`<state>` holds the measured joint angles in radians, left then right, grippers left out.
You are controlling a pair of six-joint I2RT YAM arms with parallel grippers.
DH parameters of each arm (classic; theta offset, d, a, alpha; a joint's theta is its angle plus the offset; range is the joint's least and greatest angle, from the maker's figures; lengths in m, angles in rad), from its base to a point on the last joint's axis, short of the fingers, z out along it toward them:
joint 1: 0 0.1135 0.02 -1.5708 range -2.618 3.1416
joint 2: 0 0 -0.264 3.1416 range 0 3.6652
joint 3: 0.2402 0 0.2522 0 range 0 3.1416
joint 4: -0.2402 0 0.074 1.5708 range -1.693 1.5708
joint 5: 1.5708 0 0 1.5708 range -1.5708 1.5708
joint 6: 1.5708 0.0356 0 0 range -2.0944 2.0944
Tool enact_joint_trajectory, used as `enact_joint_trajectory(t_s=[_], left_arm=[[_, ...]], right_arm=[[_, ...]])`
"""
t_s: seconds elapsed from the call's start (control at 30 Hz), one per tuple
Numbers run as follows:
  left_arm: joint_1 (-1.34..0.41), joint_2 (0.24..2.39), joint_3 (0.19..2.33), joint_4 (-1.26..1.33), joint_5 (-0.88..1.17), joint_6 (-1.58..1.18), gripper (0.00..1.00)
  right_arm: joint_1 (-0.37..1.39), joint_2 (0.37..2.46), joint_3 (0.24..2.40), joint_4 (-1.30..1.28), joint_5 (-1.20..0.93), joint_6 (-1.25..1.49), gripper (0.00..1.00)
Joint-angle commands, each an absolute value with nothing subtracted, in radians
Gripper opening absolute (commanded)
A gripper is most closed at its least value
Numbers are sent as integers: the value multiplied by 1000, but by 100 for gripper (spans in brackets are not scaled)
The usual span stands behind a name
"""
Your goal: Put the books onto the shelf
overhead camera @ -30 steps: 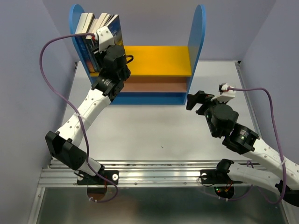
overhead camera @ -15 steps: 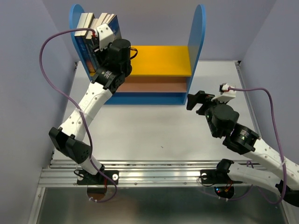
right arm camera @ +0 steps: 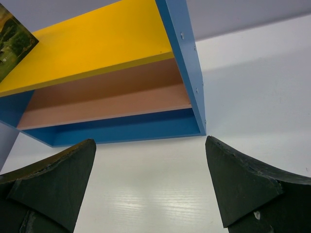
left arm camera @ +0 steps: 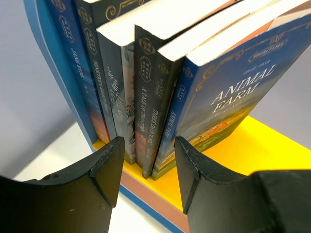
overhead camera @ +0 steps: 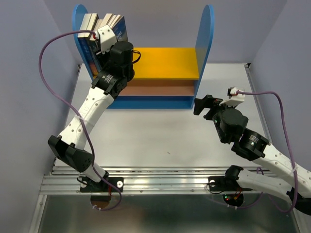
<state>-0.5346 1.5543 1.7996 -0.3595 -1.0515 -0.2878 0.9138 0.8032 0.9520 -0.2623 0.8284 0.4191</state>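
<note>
The books (left arm camera: pixel 160 87) stand at the 9 o'clock end of the shelf (overhead camera: pixel 165 63), on its yellow board, at 12 o'clock just beyond the left gripper (left arm camera: pixel 148 145), jaws apart and empty; the right gripper (right arm camera: pixel 149 143) is spread wide.

I work in a lab test cell, not a home: plain lilac walls (overhead camera: pixel 24 121) box in my white tabletop (overhead camera: pixel 160 131), my arms (overhead camera: pixel 92 107) bolt to an aluminium rail (overhead camera: pixel 160 183), purple cables (overhead camera: pixel 40 52) loop loose, and the toy-bright shelf (overhead camera: pixel 165 63) stands against the back wall.
</note>
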Motion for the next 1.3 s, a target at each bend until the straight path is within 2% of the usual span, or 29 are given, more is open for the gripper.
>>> enact_joint_trajectory(t_s=[0.0, 0.3, 0.83, 1.27], left_arm=[[-529, 1476, 1787, -319, -1023, -293, 57], [-529, 1465, 1770, -285, -953, -270, 58], [-491, 1549, 1871, -379, -989, -314, 60], [-430, 1595, 1971, -580, -1019, -474, 53]], right_arm=[[917, 798, 953, -249, 833, 426, 100], [917, 801, 953, -250, 827, 423, 100], [917, 792, 943, -248, 827, 420, 100], [917, 802, 943, -247, 818, 425, 100]])
